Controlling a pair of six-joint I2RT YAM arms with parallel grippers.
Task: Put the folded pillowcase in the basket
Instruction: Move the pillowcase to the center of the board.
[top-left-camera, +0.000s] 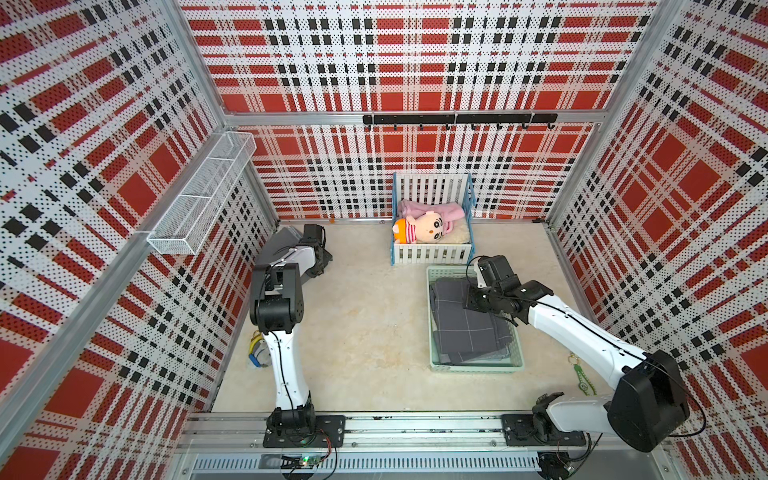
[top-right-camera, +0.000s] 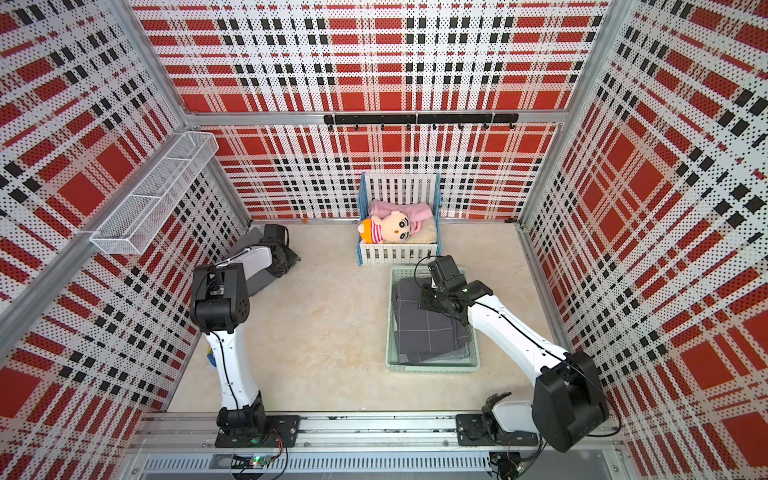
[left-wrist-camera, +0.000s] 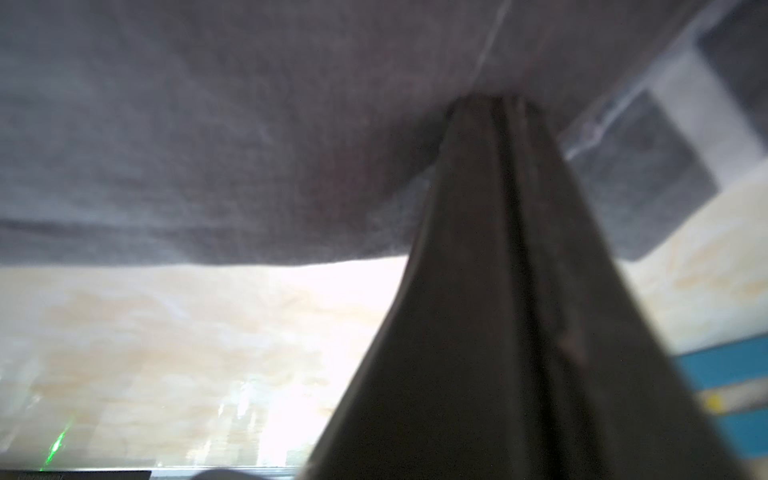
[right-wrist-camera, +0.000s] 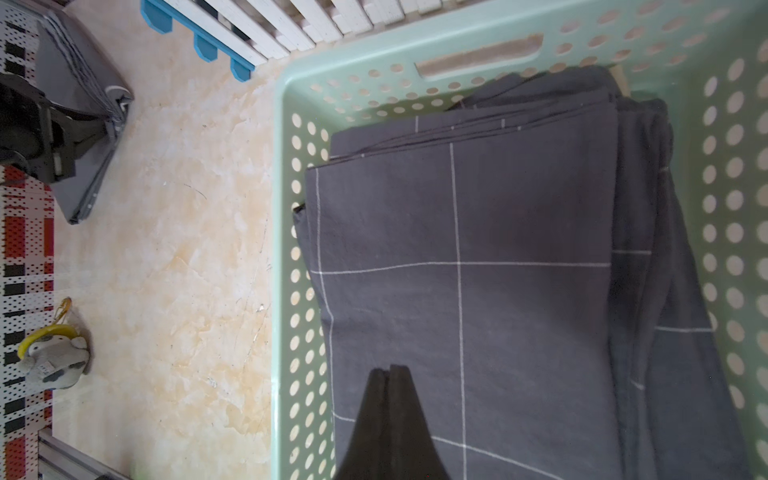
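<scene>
A grey folded pillowcase (top-left-camera: 284, 241) (right-wrist-camera: 79, 95) stands tilted against the left wall at the back left. My left gripper (top-left-camera: 321, 264) (left-wrist-camera: 494, 102) is shut, its tips pressed into that cloth (left-wrist-camera: 208, 145), which dimples around them; no pinched fold shows. The pale mint-green basket (top-left-camera: 473, 368) (right-wrist-camera: 282, 166) sits right of centre and holds several folded grey pillowcases with white grid lines (top-left-camera: 465, 324) (right-wrist-camera: 457, 270). My right gripper (top-left-camera: 471, 303) (right-wrist-camera: 390, 368) is shut and empty, hovering just over the top cloth at the basket's far end.
A white slatted crib with blue edges (top-left-camera: 432, 253), holding a doll (top-left-camera: 419, 228), stands just behind the basket. A wire-mesh shelf (top-left-camera: 203, 195) juts from the left wall. A small toy (top-left-camera: 259, 353) lies by the left wall, a green keychain (top-left-camera: 582, 378) by the right.
</scene>
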